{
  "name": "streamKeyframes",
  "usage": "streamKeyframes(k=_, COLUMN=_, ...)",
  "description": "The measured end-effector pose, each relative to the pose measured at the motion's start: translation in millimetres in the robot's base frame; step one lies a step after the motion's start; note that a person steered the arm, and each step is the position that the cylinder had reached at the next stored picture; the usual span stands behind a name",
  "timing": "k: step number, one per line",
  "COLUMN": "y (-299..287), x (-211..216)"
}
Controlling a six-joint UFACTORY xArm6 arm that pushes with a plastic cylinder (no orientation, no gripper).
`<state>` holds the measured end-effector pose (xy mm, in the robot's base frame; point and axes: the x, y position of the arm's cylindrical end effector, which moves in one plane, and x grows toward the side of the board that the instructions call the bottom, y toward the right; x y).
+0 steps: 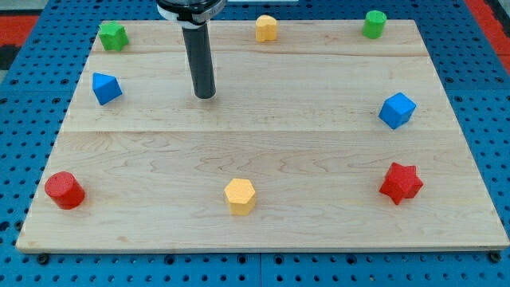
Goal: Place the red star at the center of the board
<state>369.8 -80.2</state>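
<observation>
The red star (400, 183) lies on the wooden board (263, 135) near the view's lower right. My tip (205, 96) stands on the board in the upper left part, far from the red star, up and to the left of it. The nearest block to my tip is the blue block (106, 88) to its left; the tip touches no block.
A red cylinder (64, 190) sits at lower left and a yellow hexagon (240, 196) at bottom centre. A blue cube (397, 110) is at the right. Along the top edge are a green block (113, 36), a yellow block (266, 28) and a green cylinder (374, 24).
</observation>
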Motion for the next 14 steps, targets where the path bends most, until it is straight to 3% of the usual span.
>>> streamKeyframes(k=2, y=0, x=0)
streamKeyframes(k=4, y=73, x=-18)
streamKeyframes(k=5, y=104, x=0)
streamKeyframes(k=6, y=154, x=71)
streamKeyframes(k=7, y=244, x=86)
streamKeyframes(k=8, y=311, x=128)
streamKeyframes(k=9, y=326, x=158)
streamKeyframes(k=10, y=234, x=154)
streamKeyframes(k=11, y=260, x=178)
streamKeyframes(k=12, y=249, x=221)
streamKeyframes(k=14, y=107, x=85)
